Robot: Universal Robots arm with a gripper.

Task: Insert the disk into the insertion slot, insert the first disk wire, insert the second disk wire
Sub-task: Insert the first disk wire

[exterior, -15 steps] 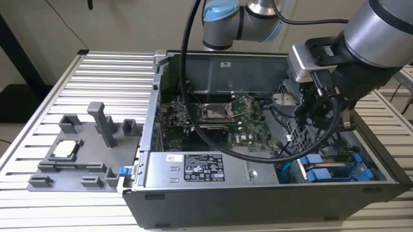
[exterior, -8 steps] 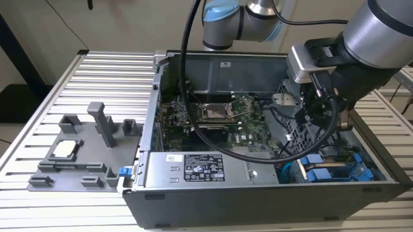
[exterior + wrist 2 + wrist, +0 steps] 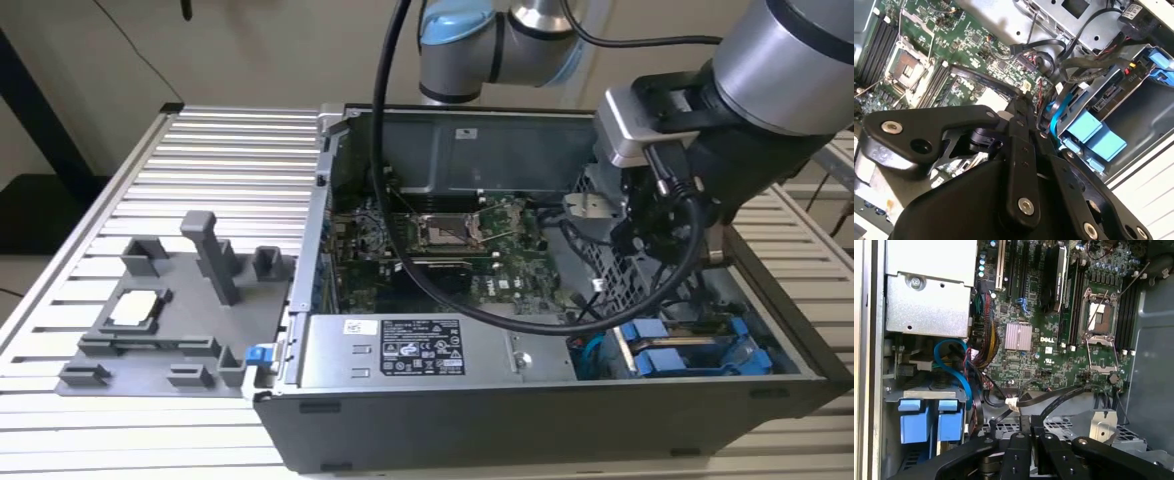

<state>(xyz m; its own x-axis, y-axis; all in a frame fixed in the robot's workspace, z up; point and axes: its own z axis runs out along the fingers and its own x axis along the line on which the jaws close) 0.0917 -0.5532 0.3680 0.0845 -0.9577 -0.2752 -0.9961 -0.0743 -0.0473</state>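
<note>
Evidently pinches a black flat wire point(image 3: 1064, 396) in the narrow-set black end effector point(image 3: 1031, 432), with the silver-grey, blue-framed disk point(image 3: 674, 358) seated just beside the silver power-supply box point(image 3: 414, 350). Risks snagging the blue looped cable point(image 3: 956, 365) beside that box, or seating the wire crooked.

A robotics lab or test workshop is indicated. An opened computer case point(image 3: 534, 420) is set on a ribbed metal bench point(image 3: 214, 150), overhung by a robot arm point(image 3: 787, 50).

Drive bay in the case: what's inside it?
Two blue plastic tabs sit in the mouth of the drive bay, with a blue cable looping nearby. Anything behind the tabs is covered; can't tell.
</note>
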